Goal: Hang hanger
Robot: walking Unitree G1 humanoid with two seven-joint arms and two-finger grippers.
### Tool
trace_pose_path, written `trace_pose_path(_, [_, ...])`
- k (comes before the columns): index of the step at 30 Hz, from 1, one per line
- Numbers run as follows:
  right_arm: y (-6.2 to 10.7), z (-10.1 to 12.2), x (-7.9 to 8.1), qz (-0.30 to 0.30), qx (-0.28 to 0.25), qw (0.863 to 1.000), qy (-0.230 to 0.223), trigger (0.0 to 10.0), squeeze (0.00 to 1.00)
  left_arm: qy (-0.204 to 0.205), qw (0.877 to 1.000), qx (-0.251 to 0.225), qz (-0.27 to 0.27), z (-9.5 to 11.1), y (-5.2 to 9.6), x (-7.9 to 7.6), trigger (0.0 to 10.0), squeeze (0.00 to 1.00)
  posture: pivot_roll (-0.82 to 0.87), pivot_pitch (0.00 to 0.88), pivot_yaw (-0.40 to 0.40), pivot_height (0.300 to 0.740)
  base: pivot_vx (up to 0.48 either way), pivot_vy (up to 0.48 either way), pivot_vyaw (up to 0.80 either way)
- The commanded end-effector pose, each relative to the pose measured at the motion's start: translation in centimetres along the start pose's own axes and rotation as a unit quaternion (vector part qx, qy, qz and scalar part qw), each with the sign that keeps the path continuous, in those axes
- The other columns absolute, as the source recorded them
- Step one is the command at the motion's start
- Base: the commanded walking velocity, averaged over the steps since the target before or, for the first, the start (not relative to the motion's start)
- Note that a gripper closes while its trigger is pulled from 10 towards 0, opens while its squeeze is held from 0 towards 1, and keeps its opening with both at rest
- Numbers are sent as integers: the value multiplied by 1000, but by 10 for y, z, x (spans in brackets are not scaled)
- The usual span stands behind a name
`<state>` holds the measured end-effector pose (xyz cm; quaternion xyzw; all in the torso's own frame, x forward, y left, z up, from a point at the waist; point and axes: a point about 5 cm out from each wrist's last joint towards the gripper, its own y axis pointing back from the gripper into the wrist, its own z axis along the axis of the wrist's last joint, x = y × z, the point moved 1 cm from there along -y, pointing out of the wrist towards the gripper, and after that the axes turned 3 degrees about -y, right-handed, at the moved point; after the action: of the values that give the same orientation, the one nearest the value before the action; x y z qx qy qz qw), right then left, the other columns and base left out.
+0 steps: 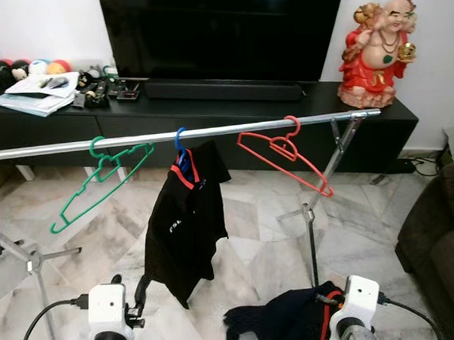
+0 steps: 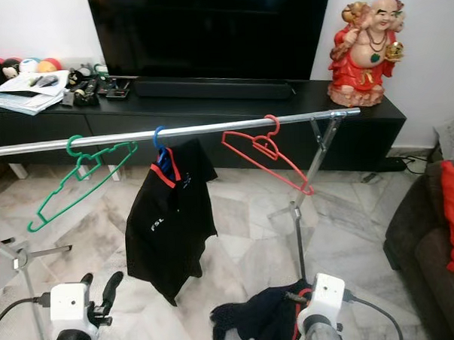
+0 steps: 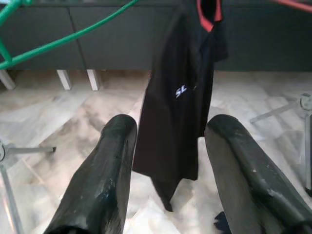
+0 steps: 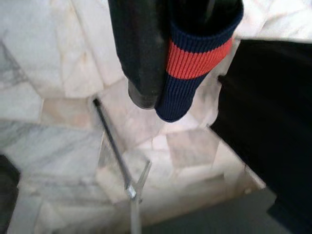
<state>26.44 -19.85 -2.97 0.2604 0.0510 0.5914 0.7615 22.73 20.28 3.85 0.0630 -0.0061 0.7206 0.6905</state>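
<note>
A silver rail [image 1: 210, 131] crosses in front of me at chest height. On it hang a bare green hanger [image 1: 99, 179], a blue hanger [image 1: 180, 139] carrying a black shirt [image 1: 186, 224], and a bare red hanger [image 1: 287, 156]. My left gripper [image 3: 170, 126] is open and low, pointing at the black shirt [image 3: 180, 97] from a short distance. Low on the right, my right gripper [image 4: 168, 73] is shut on a navy garment [image 1: 282, 318] with an orange-red striped cuff [image 4: 195, 53]. One finger [image 4: 141, 48] shows beside the cuff; the other is hidden by the cloth.
The rack's upright post [image 1: 311, 234] and feet stand on the marble floor just ahead of my right arm; another stand [image 1: 31, 261] is at left. Behind are a black TV console [image 1: 209, 110], a red statue [image 1: 376, 50], and a sofa [image 1: 433, 236] at right.
</note>
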Motion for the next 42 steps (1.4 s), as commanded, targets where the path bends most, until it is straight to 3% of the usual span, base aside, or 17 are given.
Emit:
trace_pose_path(1, [-4,16,-5,-14,-33,999,-2,10000,0,-4,1000,5,-5,2,-2,-3,10000,0,0,19,-16,740,0,240,0])
trace_pose_path(7, [-7,30,-3,-10,-67,998,-6,10000,0,-6,1000,16,-15,6,-6,-5,10000,0,-13,7,-4,740,0,337,0])
trace_pose_path(18, [-4,21,7,5,-67,998,8,10000,0,-3,999,16,-28,11,-10,-9,10000,0,-2,0,-7,740,0,342,0])
trace_pose_path(42, [-8,32,2,-15,-77,997,3,10000,0,2,1000,21,-24,4,-12,-1,10000,0,7,55,-8,740,0,342,0])
